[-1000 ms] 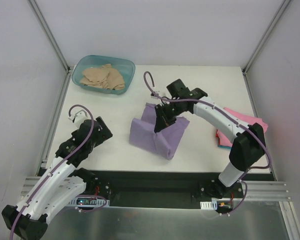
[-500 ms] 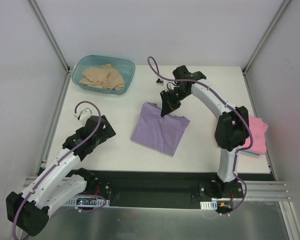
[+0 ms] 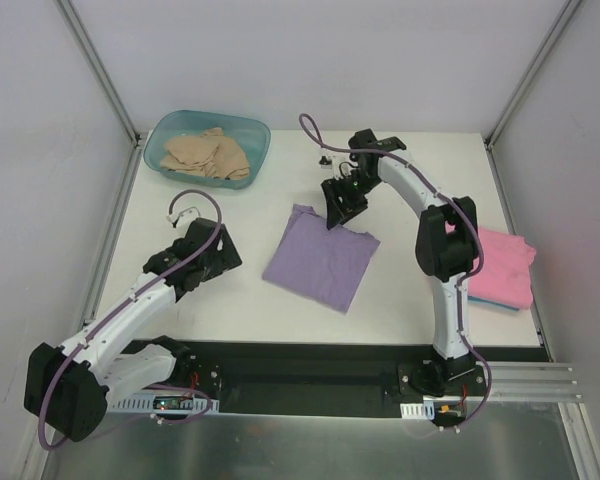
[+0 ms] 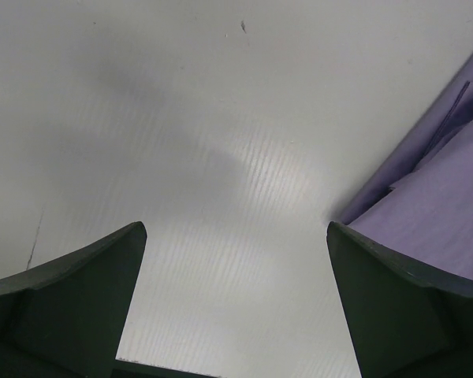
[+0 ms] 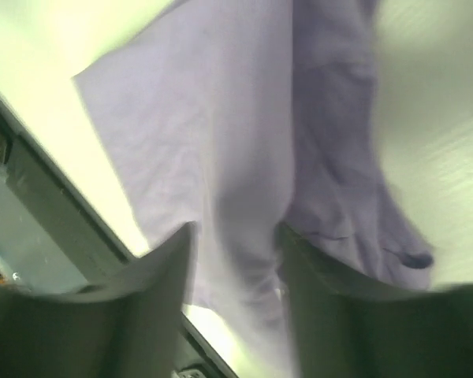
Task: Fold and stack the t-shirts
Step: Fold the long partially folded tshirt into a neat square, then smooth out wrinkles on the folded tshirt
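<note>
- Overhead, the right end effector point(image 3: 338, 213) points down at the far edge of the lavender t-shirt point(image 3: 320, 260), which lies flat and folded on the white table point(image 3: 230, 210), spreading from that end effector toward the arm bases.
- From this view I cannot tell whether its fingers touch the cloth.
- Well to the right of it, partly behind the right arm, a pink t-shirt point(image 3: 500, 270) lies folded at the table's right edge.
- Far to its left, at the back corner, a teal tub point(image 3: 206, 148) holds a crumpled tan t-shirt point(image 3: 208, 154).
- The left end effector point(image 3: 223, 258) hovers low over bare table, just left of the lavender t-shirt and apart from it.
- Left wrist view: both fingers point(image 4: 79, 303) stand spread wide, released, with nothing between them; the lavender t-shirt's folded edge point(image 4: 441, 197) lies ahead of the right finger.
- Right wrist view: the picture is blurred; the fingers point(image 5: 154, 303) stand part open with lavender cloth point(image 5: 236, 157) filling the gap and beyond, and whether they pinch it I cannot tell.
</note>
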You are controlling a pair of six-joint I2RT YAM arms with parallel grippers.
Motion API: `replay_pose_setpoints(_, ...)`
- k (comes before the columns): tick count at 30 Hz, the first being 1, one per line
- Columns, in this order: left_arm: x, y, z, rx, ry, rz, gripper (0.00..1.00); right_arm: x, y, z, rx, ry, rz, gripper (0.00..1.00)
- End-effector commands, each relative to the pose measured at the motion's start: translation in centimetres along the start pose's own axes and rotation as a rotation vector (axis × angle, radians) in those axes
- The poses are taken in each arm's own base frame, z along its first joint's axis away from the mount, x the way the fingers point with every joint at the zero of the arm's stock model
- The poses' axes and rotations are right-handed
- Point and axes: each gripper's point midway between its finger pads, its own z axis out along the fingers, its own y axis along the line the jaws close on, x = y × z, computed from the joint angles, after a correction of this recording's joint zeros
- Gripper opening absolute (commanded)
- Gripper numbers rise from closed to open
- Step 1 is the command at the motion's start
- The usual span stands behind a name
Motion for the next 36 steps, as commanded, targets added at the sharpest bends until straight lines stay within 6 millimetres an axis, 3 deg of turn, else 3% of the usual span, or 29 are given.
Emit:
replay_pose_setpoints(1, -1.5, -1.8, -0.2, 0.050, -0.003, 0.026, 0.99, -0.9, -5.4, -0.3, 0.195, 0.018, 0.001, 0.71)
replay_pose_setpoints(4, -1.6, -2.5, -0.2, 0.071, 0.011, 0.032, 0.99, -1.3, -8.0, -1.0, 0.330, 0.031, 0.002, 0.86)
replay_pose_setpoints(5, -1.5, -3.0, -0.3, 0.093, 0.023, 0.030, 0.99, -1.2, -8.1, -1.2, 0.341, 0.033, 0.007, 0.92)
replay_pose_setpoints(6, -1.4, -3.2, -0.3, 0.102, 0.031, 0.032, 0.99, -1.0, -7.6, -1.7, 0.346, 0.024, 0.015, 0.97)
replay_pose_setpoints(8, -0.9, -4.3, -0.3, 0.157, 0.062, 0.032, 0.99, -0.9, -6.5, -2.5, 0.337, -0.012, 0.027, 0.97)
replay_pose_setpoints(9, -0.7, -4.8, -0.3, 0.181, 0.074, 0.031, 0.99, -1.8, -5.5, -4.1, 0.355, -0.087, 0.008, 0.97)
replay_pose_setpoints(11, -0.1, -6.5, -0.4, 0.264, 0.116, 0.025, 0.99, 0.2, -5.3, -4.3, 0.404, -0.109, 0.088, 0.97)
replay_pose_setpoints(12, 0.1, -7.2, -0.5, 0.296, 0.129, 0.021, 0.99, -1.1, -4.0, -6.7, 0.436, -0.227, 0.079, 0.97)
replay_pose_setpoints(13, 0.4, -7.8, -0.4, 0.320, 0.147, 0.020, 0.99, 1.3, -3.9, -5.6, 0.427, -0.211, 0.157, 0.97)
replay_pose_setpoints(15, 0.6, -10.4, -1.0, 0.452, 0.178, 0.019, 0.99, 0.9, -2.4, -6.1, 0.383, -0.326, 0.189, 0.97)
replay_pose_setpoints(16, 0.9, -11.2, -0.8, 0.486, 0.198, 0.023, 0.99, 1.1, 0.1, -6.5, 0.288, -0.373, 0.224, 0.97)
replay_pose_setpoints(17, 0.8, -12.1, -0.9, 0.519, 0.203, 0.025, 0.99, 2.7, 0.8, -5.3, 0.230, -0.353, 0.258, 0.97)
replay_pose_setpoints(19, 1.2, -13.7, -0.1, 0.558, 0.233, 0.030, 0.99, 2.9, 3.2, -4.7, 0.100, -0.389, 0.279, 0.97)
replay_pose_setpoints(20, 1.0, -14.9, -0.3, 0.583, 0.239, 0.042, 0.99, 4.2, 3.4, -3.4, 0.062, -0.362, 0.333, 0.97)
replay_pose_setpoints(22, 2.5, -16.1, 0.7, 0.588, 0.313, 0.067, 0.99, 4.2, 3.6, -2.6, 0.026, -0.364, 0.358, 0.97)
replay_pose_setpoints(26, 4.6, -19.0, 1.4, 0.608, 0.391, 0.124, 0.99, 4.9, 1.7, 0.2, 0.036, -0.287, 0.418, 0.97)
replay_pose_setpoints(27, 5.1, -19.2, 1.8, 0.601, 0.405, 0.131, 0.99, 4.0, 1.4, 0.2, 0.037, -0.293, 0.392, 0.97)
replay_pose_setpoints(30, 6.9, -19.1, 3.7, 0.549, 0.456, 0.131, 0.99, 4.1, -2.0, 2.0, 0.116, -0.227, 0.445, 0.97)
replay_pose_setpoints(32, 7.8, -17.9, 5.5, 0.472, 0.460, 0.128, 0.99, 2.9, -4.8, 1.8, 0.240, -0.227, 0.459, 0.97)
replay_pose_setpoints(33, 8.2, -17.5, 5.9, 0.453, 0.468, 0.127, 0.99, 3.8, -6.1, 3.1, 0.270, -0.169, 0.484, 0.97)
replay_pose_setpoints(34, 8.8, -17.1, 6.3, 0.436, 0.484, 0.125, 0.99, 2.9, -7.0, 2.7, 0.316, -0.182, 0.485, 0.97)
replay_pose_setpoints(36, 9.8, -16.1, 6.8, 0.403, 0.502, 0.118, 0.99, 3.5, -7.6, 3.3, 0.336, -0.144, 0.500, 0.97)
